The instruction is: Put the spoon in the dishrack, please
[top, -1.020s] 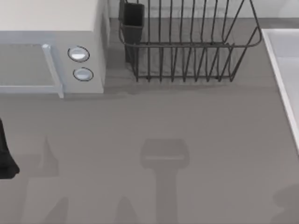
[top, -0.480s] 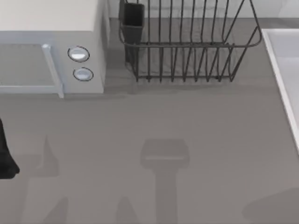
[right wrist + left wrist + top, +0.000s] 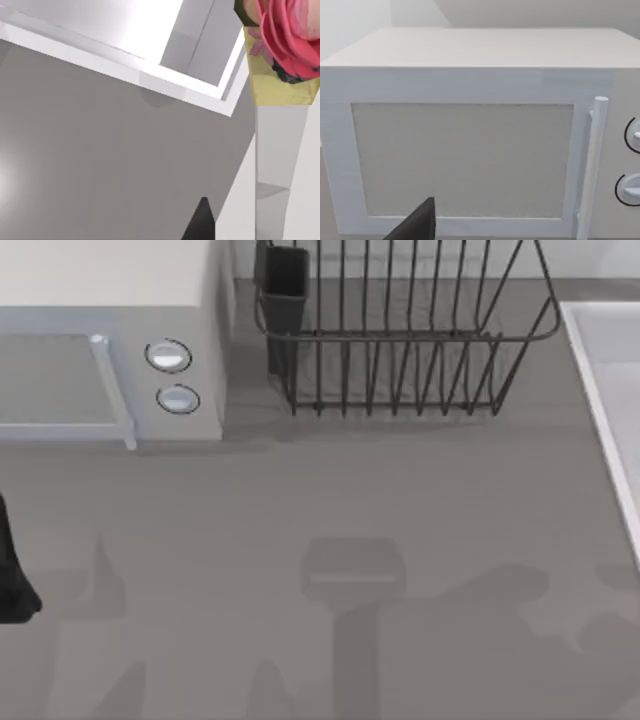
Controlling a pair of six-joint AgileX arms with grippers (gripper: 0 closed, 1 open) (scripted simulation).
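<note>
The grey table [image 3: 330,500] is bare in the middle, with soft shadows across its near part. A pale grey microwave [image 3: 110,340] with two round knobs [image 3: 168,356] sits at the back left. Just beside it on the right stands the dark wire dishrack [image 3: 400,340], with its dark utensil cup [image 3: 285,285] at the corner nearest the microwave. A white sink rim [image 3: 600,390] runs along the right side.

A dark bit of the left arm [image 3: 12,570] shows at the left edge. The left wrist view looks straight at the microwave door [image 3: 465,160], with a dark fingertip [image 3: 417,225] low down; I cannot tell how far the claw is open. The right wrist view shows the sink, a pink flower [image 3: 285,35] on a yellow block and one dark fingertip [image 3: 200,222]; its claw cannot be judged either.
</note>
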